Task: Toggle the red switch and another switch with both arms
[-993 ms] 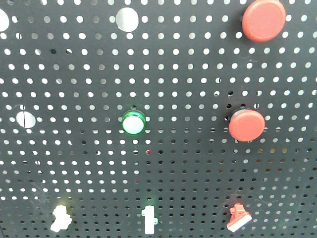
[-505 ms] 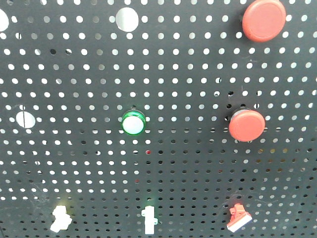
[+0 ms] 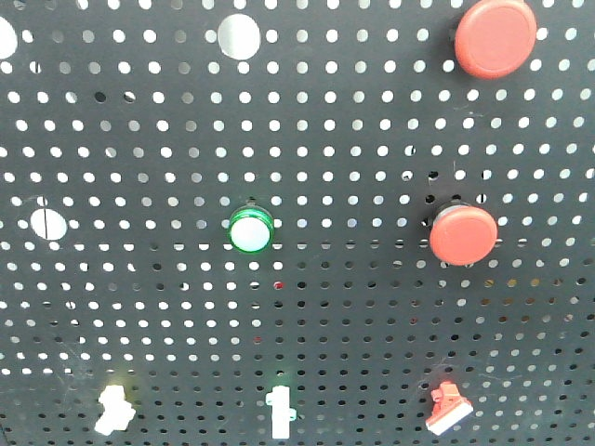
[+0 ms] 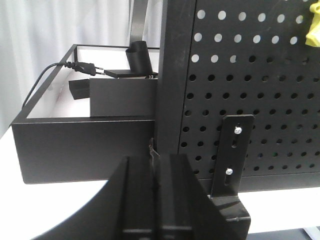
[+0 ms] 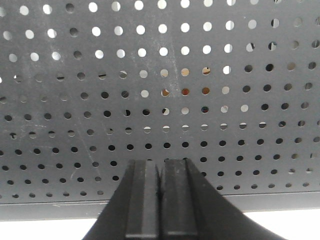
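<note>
Three small toggles, bottom row of my front view.
Red switch [image 3: 448,409] tilted at right; pale yellow switch [image 3: 112,413] far left.

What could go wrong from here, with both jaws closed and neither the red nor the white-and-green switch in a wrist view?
1. The red switch sits below a much bigger red push-button; the right gripper might hit that instead.
2. The white-and-green toggle sits beside the pale yellow switch; the left gripper, now at the panel's edge post, could flip the wrong one.
</note>
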